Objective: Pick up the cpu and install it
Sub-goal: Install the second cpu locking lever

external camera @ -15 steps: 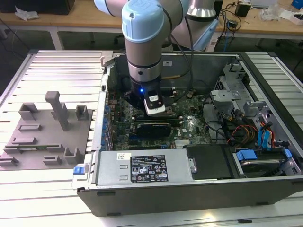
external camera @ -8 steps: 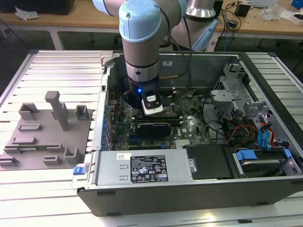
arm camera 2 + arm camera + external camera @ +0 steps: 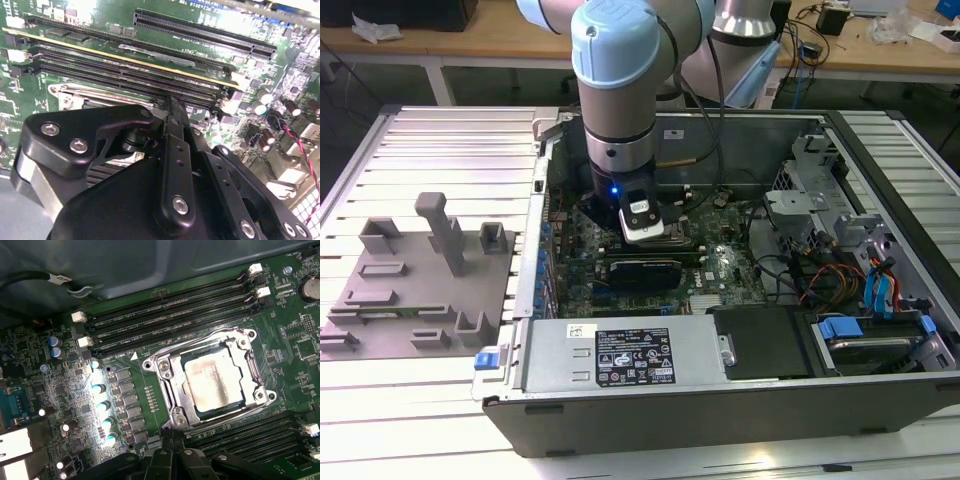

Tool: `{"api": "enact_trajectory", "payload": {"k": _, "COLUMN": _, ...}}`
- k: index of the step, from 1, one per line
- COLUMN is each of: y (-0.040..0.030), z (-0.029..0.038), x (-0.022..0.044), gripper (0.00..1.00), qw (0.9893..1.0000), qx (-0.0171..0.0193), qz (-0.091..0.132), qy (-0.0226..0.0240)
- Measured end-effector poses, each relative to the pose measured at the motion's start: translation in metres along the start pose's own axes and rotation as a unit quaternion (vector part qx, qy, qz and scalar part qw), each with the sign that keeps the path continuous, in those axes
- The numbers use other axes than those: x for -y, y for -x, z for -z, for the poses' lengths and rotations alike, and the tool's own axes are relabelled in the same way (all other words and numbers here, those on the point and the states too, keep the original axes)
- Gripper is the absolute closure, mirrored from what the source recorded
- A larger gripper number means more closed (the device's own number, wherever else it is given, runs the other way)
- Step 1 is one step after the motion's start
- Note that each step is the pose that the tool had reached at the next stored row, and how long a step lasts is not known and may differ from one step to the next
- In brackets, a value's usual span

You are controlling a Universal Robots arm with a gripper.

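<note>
The cpu (image 3: 216,381) already lay seated in its socket frame (image 3: 165,385) near the middle of the motherboard (image 3: 280,335), between the memory slots (image 3: 170,315). The gripper (image 3: 172,107) hung just above it, its fingers drawn together and empty. Judging by this, installation looked done; the gripper was holding still.

Space directly over the socket frame (image 3: 210,377) is sitting open, cpu (image 3: 215,380) lying flat inside. Memory slots (image 3: 170,315) are flanking the socket frame on two sides; case wall (image 3: 150,270) is rising beyond those.
</note>
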State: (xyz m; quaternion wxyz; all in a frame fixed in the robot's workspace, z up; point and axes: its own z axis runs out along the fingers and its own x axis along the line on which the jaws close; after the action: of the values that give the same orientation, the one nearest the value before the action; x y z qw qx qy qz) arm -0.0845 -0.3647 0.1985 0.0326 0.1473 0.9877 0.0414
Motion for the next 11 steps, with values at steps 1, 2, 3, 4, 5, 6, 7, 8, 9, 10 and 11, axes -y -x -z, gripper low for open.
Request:
{"api": "enact_trajectory", "payload": {"k": 1, "y": -0.0001, "z": 0.0, "x": -0.0002, "gripper": 0.89, "qw": 1.0, "qx": 0.0, "qz": 0.0, "qy": 0.0001}}
{"api": "enact_trajectory", "payload": {"k": 2, "y": -0.0002, "z": 0.0, "x": -0.0004, "gripper": 0.89, "qw": 1.0, "qx": -0.0001, "qz": 0.0, "qy": 0.0001}}
{"api": "enact_trajectory", "payload": {"k": 3, "y": -0.0002, "z": -0.0001, "x": -0.0007, "gripper": 0.89, "qw": 1.0, "qx": 0.0, "qz": 0.0, "qy": 0.0002}}
{"api": "enact_trajectory", "payload": {"k": 4, "y": -0.0003, "z": -0.0002, "x": -0.0009, "gripper": 0.89, "qw": 1.0, "qx": -0.0001, "qz": 0.0, "qy": 0.0003}}
{"api": "enact_trajectory", "payload": {"k": 5, "y": -0.0004, "z": -0.0002, "x": -0.0011, "gripper": 0.89, "qw": 1.0, "qx": -0.0001, "qz": 0.0, "qy": 0.0002}}
{"api": "enact_trajectory", "payload": {"k": 6, "y": -0.0004, "z": -0.0002, "x": -0.0014, "gripper": 0.89, "qw": 1.0, "qx": -0.0001, "qz": 0.0, "qy": 0.0003}}
{"api": "enact_trajectory", "payload": {"k": 7, "y": -0.0005, "z": -0.0003, "x": -0.0019, "gripper": 0.89, "qw": 1.0, "qx": 0.0, "qz": 0.0, "qy": 0.0002}}
{"api": "enact_trajectory", "payload": {"k": 8, "y": -0.0006, "z": -0.0003, "x": -0.0023, "gripper": 0.89, "qw": 1.0, "qx": 0.0, "qz": 0.0, "qy": 0.0003}}
{"api": "enact_trajectory", "payload": {"k": 9, "y": -0.0005, "z": -0.0003, "x": -0.0026, "gripper": 0.89, "qw": 1.0, "qx": 0.0, "qz": 0.0, "qy": 0.0003}}
{"api": "enact_trajectory", "payload": {"k": 10, "y": -0.0005, "z": -0.0003, "x": -0.0027, "gripper": 0.89, "qw": 1.0, "qx": -0.0001, "qz": 0.0, "qy": 0.0002}}
{"api": "enact_trajectory", "payload": {"k": 11, "y": -0.0006, "z": -0.0002, "x": -0.0029, "gripper": 0.89, "qw": 1.0, "qx": 0.0, "qz": 0.0, "qy": 0.0002}}
